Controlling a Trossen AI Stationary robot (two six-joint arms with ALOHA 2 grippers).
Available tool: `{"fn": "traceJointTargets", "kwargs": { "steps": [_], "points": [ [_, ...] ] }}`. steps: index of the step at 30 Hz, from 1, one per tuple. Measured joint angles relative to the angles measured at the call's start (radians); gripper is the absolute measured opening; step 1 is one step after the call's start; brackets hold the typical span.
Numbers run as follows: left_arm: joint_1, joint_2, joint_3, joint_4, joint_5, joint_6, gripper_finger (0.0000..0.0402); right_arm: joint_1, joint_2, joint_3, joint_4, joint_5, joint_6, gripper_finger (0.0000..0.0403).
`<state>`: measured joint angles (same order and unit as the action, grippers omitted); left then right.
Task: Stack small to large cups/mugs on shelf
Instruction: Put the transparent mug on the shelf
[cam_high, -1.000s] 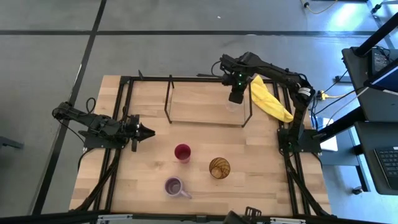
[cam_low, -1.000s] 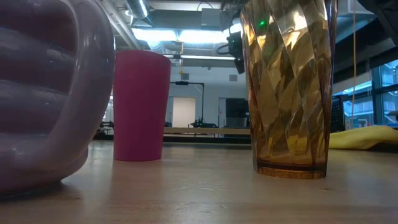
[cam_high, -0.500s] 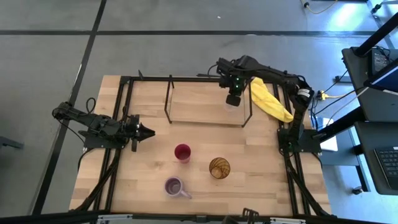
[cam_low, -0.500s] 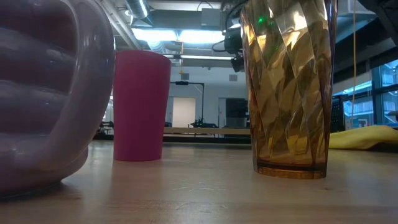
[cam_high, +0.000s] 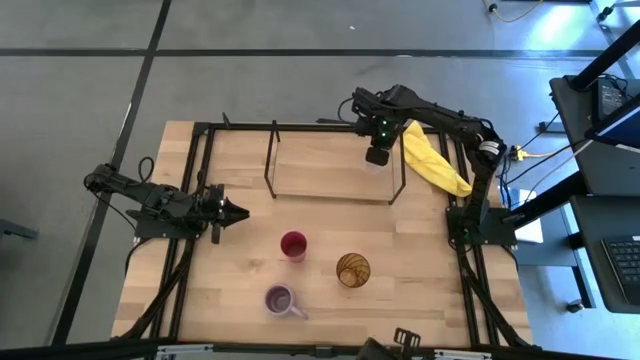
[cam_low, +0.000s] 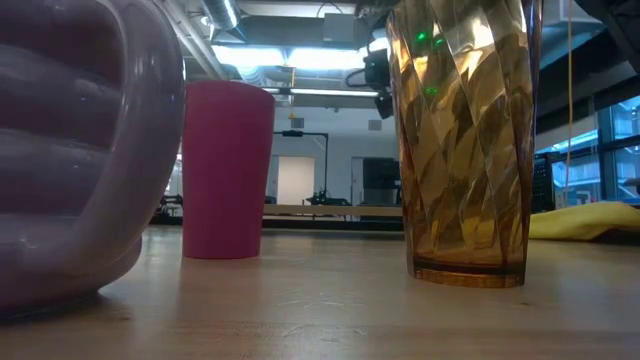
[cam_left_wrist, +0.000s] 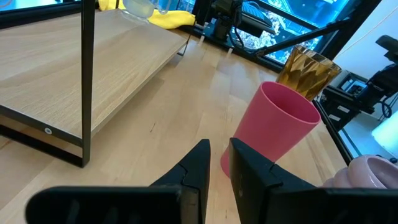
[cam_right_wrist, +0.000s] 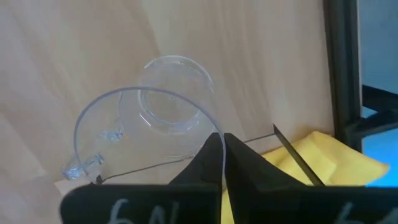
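A small clear glass (cam_right_wrist: 155, 124) hangs over the right end of the shelf (cam_high: 330, 165), a black rod rack with a light wood board. My right gripper (cam_high: 377, 157) is shut on it and points down. On the tabletop in front of the shelf stand the magenta cup (cam_high: 293, 244), the amber tumbler (cam_high: 352, 270) and the lavender mug (cam_high: 281, 299), each on its base. My left gripper (cam_high: 240, 212) waits at the table's left, level, its fingers (cam_left_wrist: 202, 162) close together with nothing between them, pointing toward the magenta cup (cam_left_wrist: 273, 130). My right gripper (cam_right_wrist: 222, 140) pinches the glass's rim (cam_right_wrist: 214, 132) from above. One finger is inside the wall and one outside. The glass hangs tilted below the fingers, mouth up, its base (cam_right_wrist: 168, 115) swung away from the held side. I cannot tell whether the base touches the board.
A yellow cloth (cam_high: 432, 160) lies just right of the shelf, close to the right gripper. The shelf's upright rods (cam_high: 272, 160) and top rail frame the board. Black frame rails run along the table's edges.
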<state>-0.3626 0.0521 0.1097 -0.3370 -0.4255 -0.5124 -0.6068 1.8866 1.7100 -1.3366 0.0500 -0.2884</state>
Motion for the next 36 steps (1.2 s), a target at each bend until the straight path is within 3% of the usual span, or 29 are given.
{"fn": "traceJointTargets", "kwargs": {
  "steps": [24,36],
  "points": [
    [0.0,0.0,0.0,0.0,0.0,0.0,0.0053,0.049,0.0,0.0,-0.065,-0.025,0.105,0.0008],
    [0.0,0.0,0.0,0.0,0.0,0.0,0.0053,0.049,0.0,0.0,-0.066,-0.026,0.109,0.0043]
  ]
}}
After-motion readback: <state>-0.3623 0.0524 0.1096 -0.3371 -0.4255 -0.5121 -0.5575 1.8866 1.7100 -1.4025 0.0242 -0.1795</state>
